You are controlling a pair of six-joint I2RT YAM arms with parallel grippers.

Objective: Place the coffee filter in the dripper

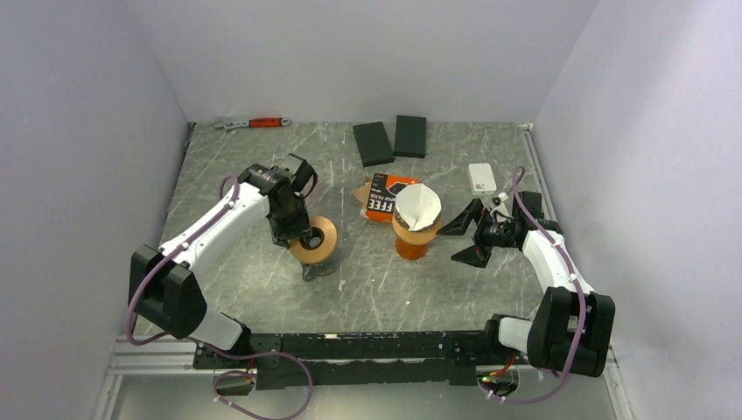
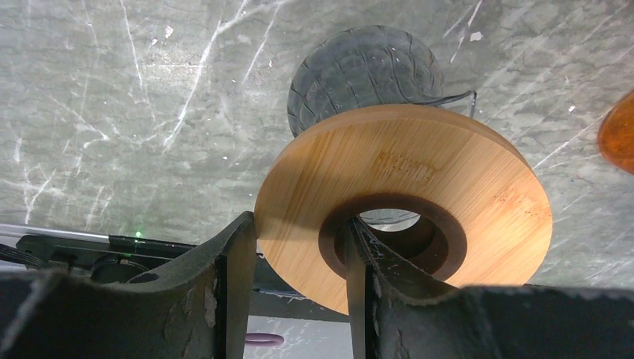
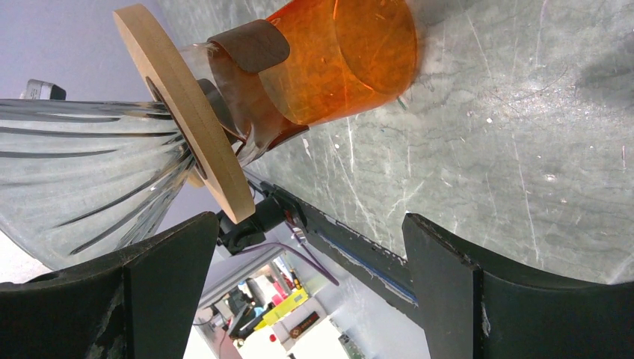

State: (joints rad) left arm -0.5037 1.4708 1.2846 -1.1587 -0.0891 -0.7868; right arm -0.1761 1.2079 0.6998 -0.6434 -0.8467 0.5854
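Evidently the white filter (image 1: pixel 418 207) already sits in the dripper (image 3: pixel 82 172) on the orange cup (image 1: pixel 413 243), mid-frame. The right claw (image 1: pixel 464 238) gapes wide just beside it, gripping nothing. The left claw (image 2: pixel 299 224) pinches a wooden ring (image 2: pixel 419 172), steadying it.

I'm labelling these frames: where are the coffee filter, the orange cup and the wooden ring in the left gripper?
coffee filter (image 1: pixel 418 206), top view, white inner wall
orange cup (image 3: pixel 351 56), right wrist view, side wall
wooden ring (image 2: pixel 419 161), left wrist view, flat top face
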